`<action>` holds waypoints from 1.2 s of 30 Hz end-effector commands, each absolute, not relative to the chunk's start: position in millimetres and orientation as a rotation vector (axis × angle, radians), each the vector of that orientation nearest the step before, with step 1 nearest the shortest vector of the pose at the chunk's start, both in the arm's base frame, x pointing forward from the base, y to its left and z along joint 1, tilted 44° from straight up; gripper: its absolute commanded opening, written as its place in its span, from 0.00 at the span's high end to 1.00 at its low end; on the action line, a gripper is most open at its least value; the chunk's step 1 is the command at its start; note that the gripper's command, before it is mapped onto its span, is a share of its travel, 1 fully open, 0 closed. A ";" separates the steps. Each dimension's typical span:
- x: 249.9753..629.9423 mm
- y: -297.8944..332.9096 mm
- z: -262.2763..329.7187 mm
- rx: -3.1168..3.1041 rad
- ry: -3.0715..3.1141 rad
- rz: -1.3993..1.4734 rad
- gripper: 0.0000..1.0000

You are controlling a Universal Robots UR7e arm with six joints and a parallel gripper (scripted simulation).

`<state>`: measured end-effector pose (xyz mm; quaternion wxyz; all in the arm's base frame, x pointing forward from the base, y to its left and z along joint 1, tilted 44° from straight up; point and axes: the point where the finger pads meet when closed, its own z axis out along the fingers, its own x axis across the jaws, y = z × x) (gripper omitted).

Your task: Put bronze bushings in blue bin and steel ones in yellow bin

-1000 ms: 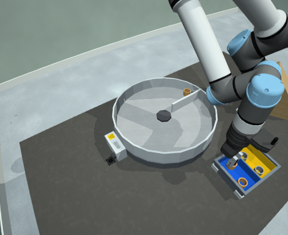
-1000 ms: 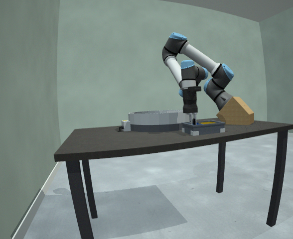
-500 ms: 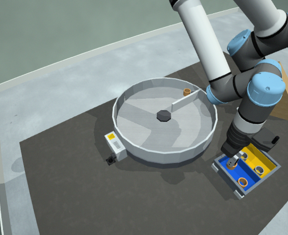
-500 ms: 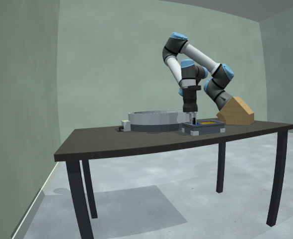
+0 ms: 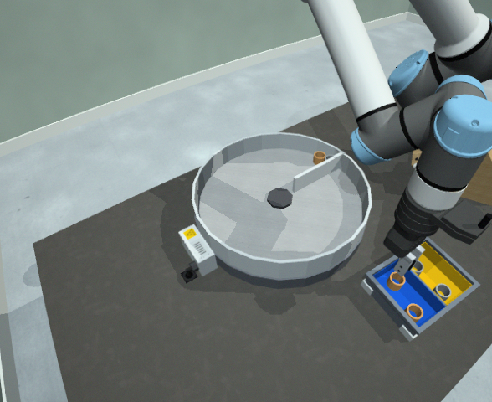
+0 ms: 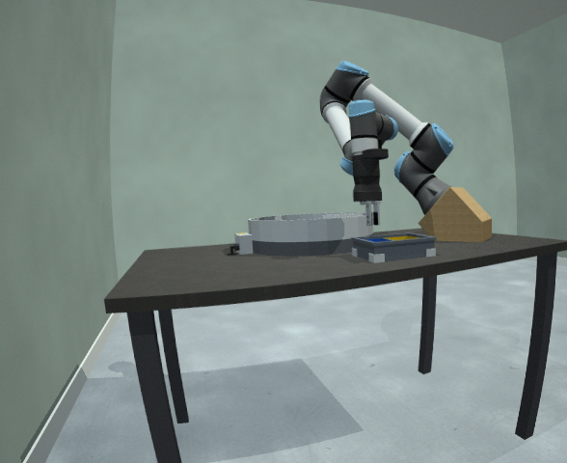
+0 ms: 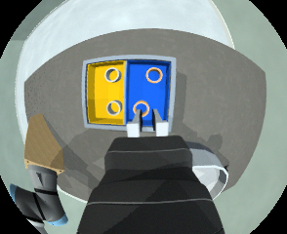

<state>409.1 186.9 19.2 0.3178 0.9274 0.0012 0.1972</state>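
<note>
On the dark matte table top (image 5: 108, 302), a small white box with a yellow warning label (image 5: 197, 247) butts against the turntable (image 5: 280, 270), a wide, shallow, pale-grey drum with a faceted wall. Its floor is patched in lighter and darker grey around a black octagonal hub (image 5: 279, 198). A thin white bar (image 5: 317, 172) runs from near the hub to the wall. One short bronze bushing (image 5: 319, 157) stands upright just beside that bar, near the far rim. It is the only bushing I can see on the turntable, so by my reading one pick is left.

To the right sits a grey-framed tray split in two. The blue bin (image 5: 389, 296) holds two smooth bronze rings, one near the gripper (image 5: 396, 280) and one nearer the front (image 5: 414, 311). The yellow bin (image 5: 458, 276) holds two grey steel sleeves, one plain to see (image 5: 443, 291) and one partly behind a finger (image 5: 417, 267). Four parts look sorted correctly.

The gripper (image 5: 402, 270) hangs over the blue bin, above the tray's rim in the side view. Its pale flat fingers stand partly apart and, as far as I can judge, grasp nothing. The bronze ring seen between them looks no larger than its neighbour and seems to lie on the bin floor.
</note>
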 end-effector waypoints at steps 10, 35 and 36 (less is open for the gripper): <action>381.0 233.0 75.2 2.439 0.000 0.516 0.58; 381.2 232.6 74.9 2.440 0.001 0.517 0.58; 381.2 232.6 74.9 2.440 0.001 0.517 0.58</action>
